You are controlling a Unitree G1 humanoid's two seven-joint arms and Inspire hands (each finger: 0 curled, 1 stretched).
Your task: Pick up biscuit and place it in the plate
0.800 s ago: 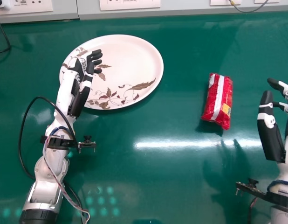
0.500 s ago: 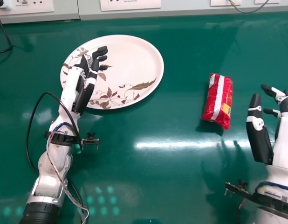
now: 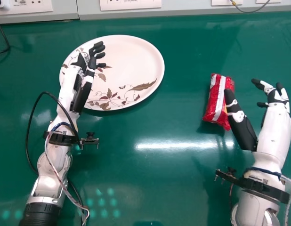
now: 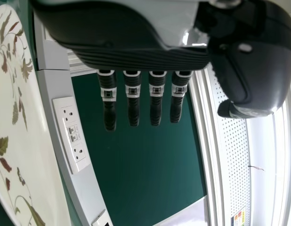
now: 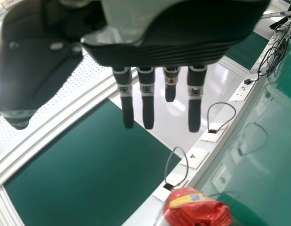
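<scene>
Right robot hand (image 3: 274,113), fingers apart, four o'clock from biscuit (image 3: 218,96); left robot hand (image 3: 90,67), fingers apart, over plate (image 3: 136,61) at nine o'clock.

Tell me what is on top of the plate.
The plate shows printed leaves and otherwise bare surface. The left hand is over its left part, so whatever that hand covers there cannot be seen.
</scene>
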